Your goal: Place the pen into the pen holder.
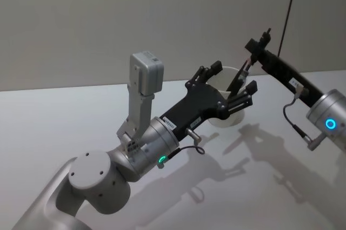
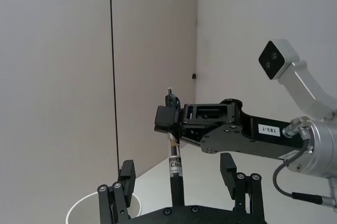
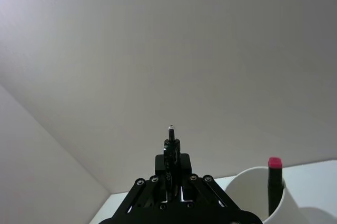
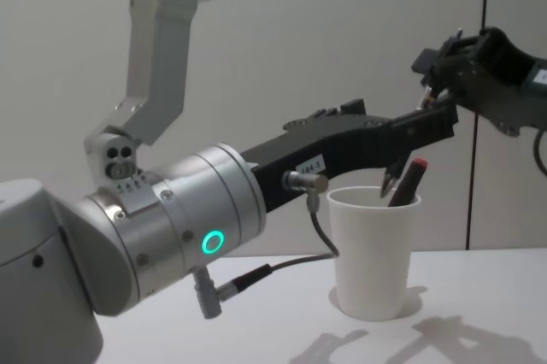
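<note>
The pen holder is a white paper cup standing on the table. My right gripper is shut on the upper part of a thin black pen. The pen hangs tilted, with its lower tip at the cup's mouth. In the right wrist view the pen stands up between the shut fingers, and the cup is beside them. My left gripper is open just above the cup's rim. Its fingers stand on either side of the pen, apart from it.
A red-capped marker stands inside the cup, leaning on its right side. The white table stretches wide to the left and front. A black seam runs down the wall behind.
</note>
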`<act>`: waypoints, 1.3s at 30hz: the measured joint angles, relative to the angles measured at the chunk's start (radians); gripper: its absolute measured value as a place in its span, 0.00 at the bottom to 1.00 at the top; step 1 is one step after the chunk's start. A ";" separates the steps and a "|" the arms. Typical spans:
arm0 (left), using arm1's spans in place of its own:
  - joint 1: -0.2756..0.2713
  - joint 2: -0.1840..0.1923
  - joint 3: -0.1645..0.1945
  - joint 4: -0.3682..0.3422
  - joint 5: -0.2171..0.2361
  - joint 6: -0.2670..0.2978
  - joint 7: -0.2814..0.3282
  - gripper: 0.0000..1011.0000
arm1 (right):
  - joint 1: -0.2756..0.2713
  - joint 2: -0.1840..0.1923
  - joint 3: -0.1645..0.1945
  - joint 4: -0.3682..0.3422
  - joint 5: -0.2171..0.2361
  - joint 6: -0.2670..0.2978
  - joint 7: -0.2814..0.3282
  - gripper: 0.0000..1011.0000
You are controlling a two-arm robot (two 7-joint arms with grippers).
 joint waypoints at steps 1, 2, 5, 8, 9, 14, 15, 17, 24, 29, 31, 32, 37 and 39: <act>0.000 0.000 0.000 0.000 0.000 0.000 0.000 0.99 | 0.005 0.001 0.000 0.003 -0.022 -0.009 0.003 0.15; 0.000 0.000 0.000 0.000 0.000 0.000 0.000 0.99 | 0.005 0.001 0.000 0.003 -0.022 -0.009 0.003 0.15; 0.000 0.000 0.000 0.000 0.000 0.000 0.000 0.99 | 0.018 0.003 -0.001 0.012 -0.061 -0.026 0.011 0.15; 0.000 0.000 0.000 0.000 0.000 0.000 0.000 0.99 | 0.031 0.005 -0.001 0.022 -0.109 -0.047 0.020 0.15; 0.000 0.000 0.000 0.000 0.000 0.000 0.000 0.99 | 0.035 0.006 -0.002 0.026 -0.120 -0.053 0.023 0.15; 0.000 0.000 0.000 0.000 0.000 0.000 0.000 0.99 | 0.060 0.007 -0.004 0.045 -0.210 -0.095 0.044 0.15; 0.000 0.000 0.000 0.000 0.000 0.000 0.000 0.99 | 0.069 0.007 -0.005 0.052 -0.234 -0.107 0.052 0.15; 0.000 0.000 0.000 0.000 0.000 0.000 0.000 0.99 | 0.076 0.007 -0.006 0.059 -0.258 -0.119 0.059 0.15; 0.000 0.000 0.000 0.000 0.000 0.000 0.000 0.99 | 0.114 0.003 -0.011 0.093 -0.380 -0.184 0.095 0.15; 0.000 0.000 0.000 0.000 0.000 0.000 0.000 0.99 | 0.147 -0.004 -0.018 0.127 -0.476 -0.232 0.122 0.15; 0.000 0.000 0.000 0.000 0.000 0.000 0.000 0.99 | 0.160 -0.008 -0.022 0.142 -0.515 -0.248 0.133 0.15; 0.000 0.000 0.000 0.000 0.000 0.000 0.000 0.99 | 0.164 -0.009 -0.024 0.147 -0.532 -0.254 0.136 0.15; 0.000 0.000 0.000 0.000 0.000 0.000 0.000 0.99 | 0.186 -0.017 -0.035 0.179 -0.613 -0.280 0.155 0.15; 0.000 0.000 0.000 0.000 0.000 0.000 0.000 0.99 | 0.191 -0.020 -0.039 0.189 -0.632 -0.285 0.159 0.15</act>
